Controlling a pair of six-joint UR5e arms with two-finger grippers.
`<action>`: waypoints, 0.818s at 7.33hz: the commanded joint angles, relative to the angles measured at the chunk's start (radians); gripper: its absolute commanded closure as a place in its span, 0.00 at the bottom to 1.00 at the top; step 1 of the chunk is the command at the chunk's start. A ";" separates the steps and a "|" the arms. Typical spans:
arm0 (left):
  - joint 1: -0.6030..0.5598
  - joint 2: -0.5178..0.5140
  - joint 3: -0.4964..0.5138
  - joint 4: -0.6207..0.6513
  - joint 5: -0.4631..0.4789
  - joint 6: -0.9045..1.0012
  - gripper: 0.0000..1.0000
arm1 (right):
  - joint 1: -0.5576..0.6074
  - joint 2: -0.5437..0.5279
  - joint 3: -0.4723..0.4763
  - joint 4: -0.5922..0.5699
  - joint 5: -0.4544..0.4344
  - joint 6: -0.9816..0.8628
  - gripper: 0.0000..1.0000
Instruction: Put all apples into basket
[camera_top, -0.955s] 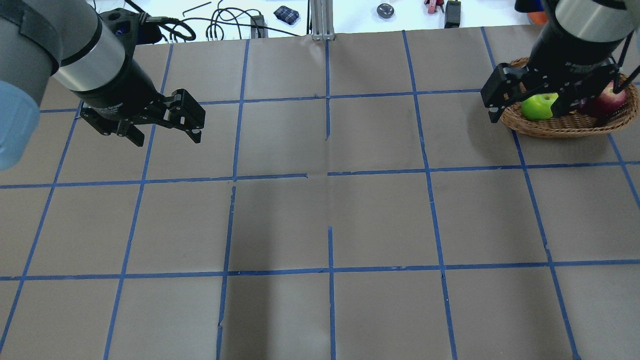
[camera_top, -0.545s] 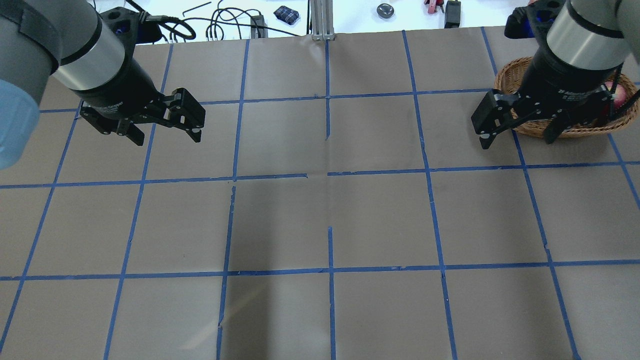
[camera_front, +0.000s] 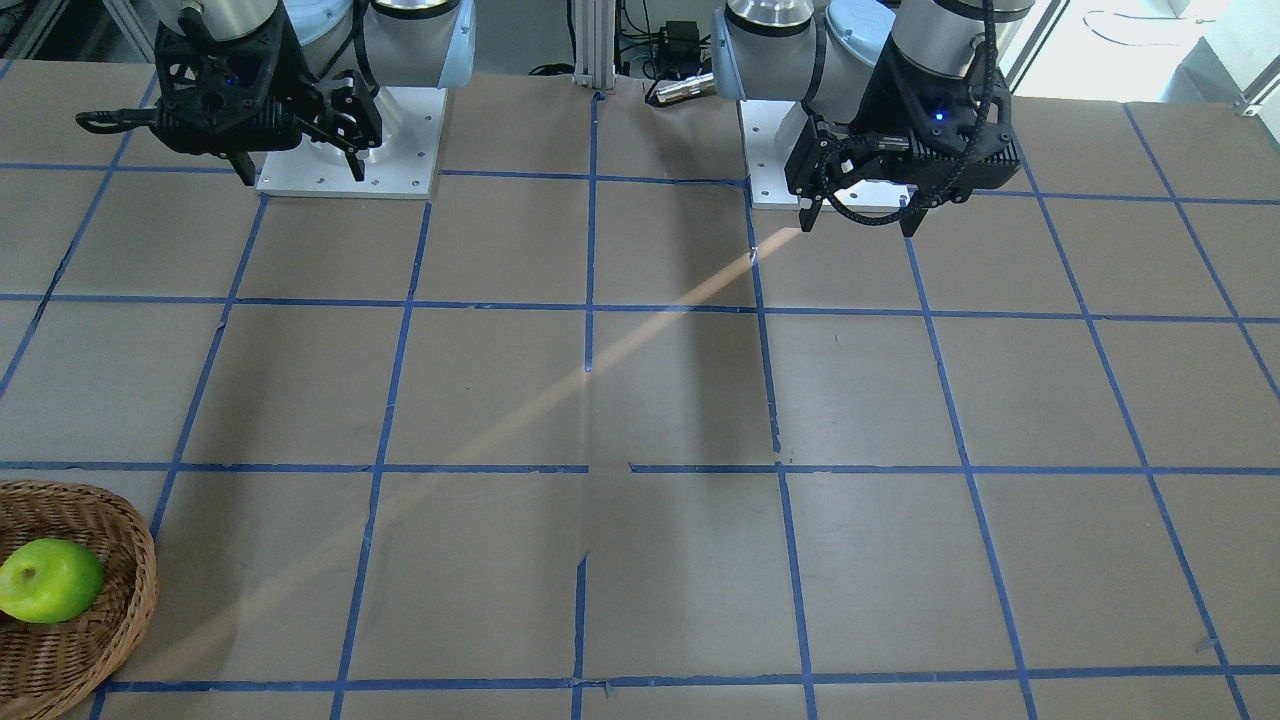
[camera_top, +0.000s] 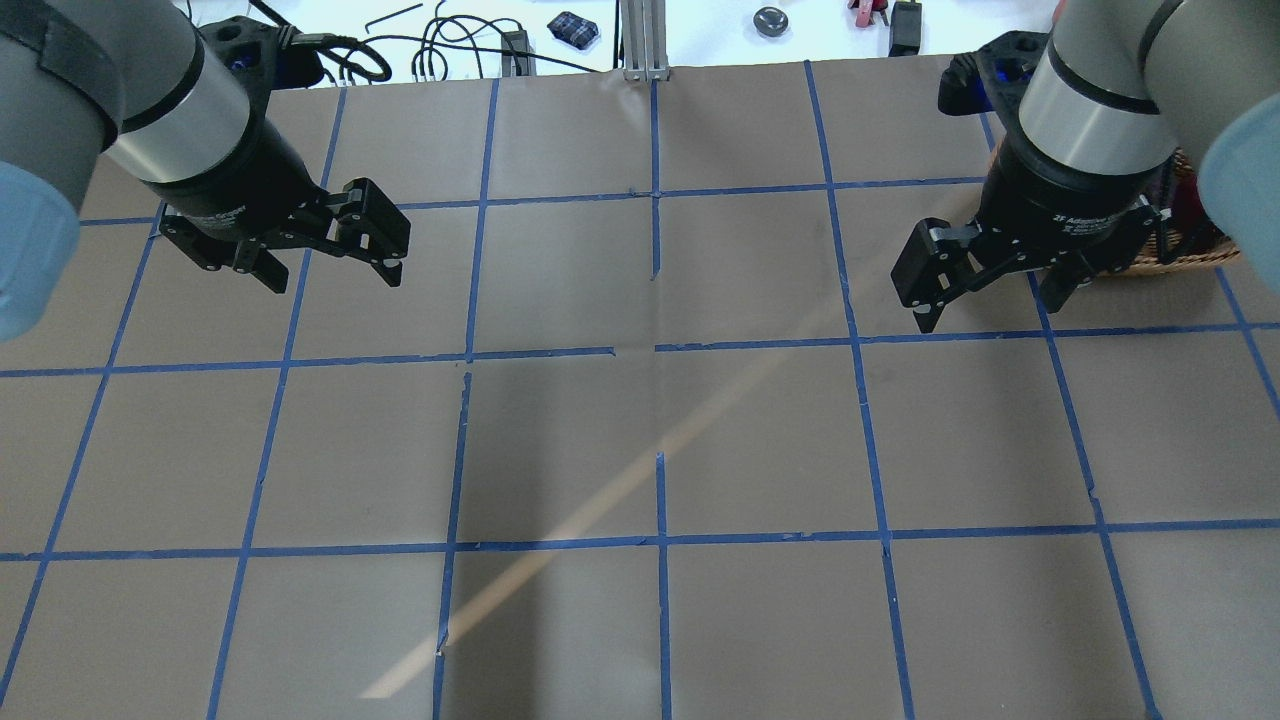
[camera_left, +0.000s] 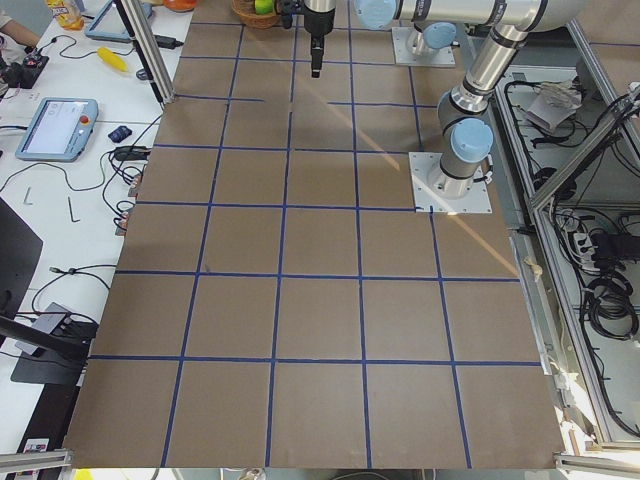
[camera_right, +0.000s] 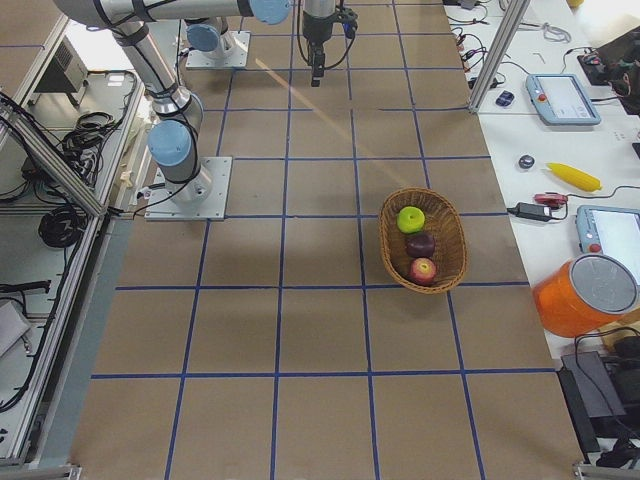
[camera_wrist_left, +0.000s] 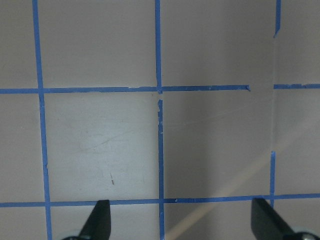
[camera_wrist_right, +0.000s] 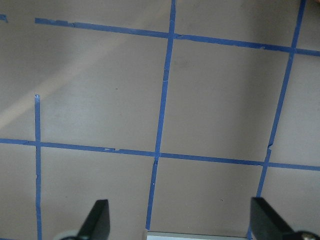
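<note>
Round light-brown wicker basket (camera_right: 446, 228) stands upright and holds all three apples in a row. In the exterior right view, green apple (camera_right: 410, 219) lies at 12 o'clock, maroon apple (camera_right: 420, 244) at centre, red apple (camera_right: 424, 270) at 6 o'clock.

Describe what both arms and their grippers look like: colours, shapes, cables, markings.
The left arm and right arm are grey tubes with pale blue joint caps and a silver wrist band. Each ends in a black two-finger gripper: the left gripper and the right gripper, whose body bears white lettering. A black cable runs down the left arm.
</note>
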 joint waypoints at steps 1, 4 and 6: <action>0.000 0.001 -0.001 0.000 0.000 0.000 0.00 | -0.004 0.005 0.000 -0.002 -0.006 -0.003 0.00; 0.000 0.001 -0.002 0.000 0.000 0.002 0.00 | -0.004 0.006 0.016 -0.005 0.003 -0.003 0.00; 0.000 0.001 -0.002 0.000 0.000 0.000 0.00 | -0.004 0.002 0.015 -0.007 0.004 0.001 0.00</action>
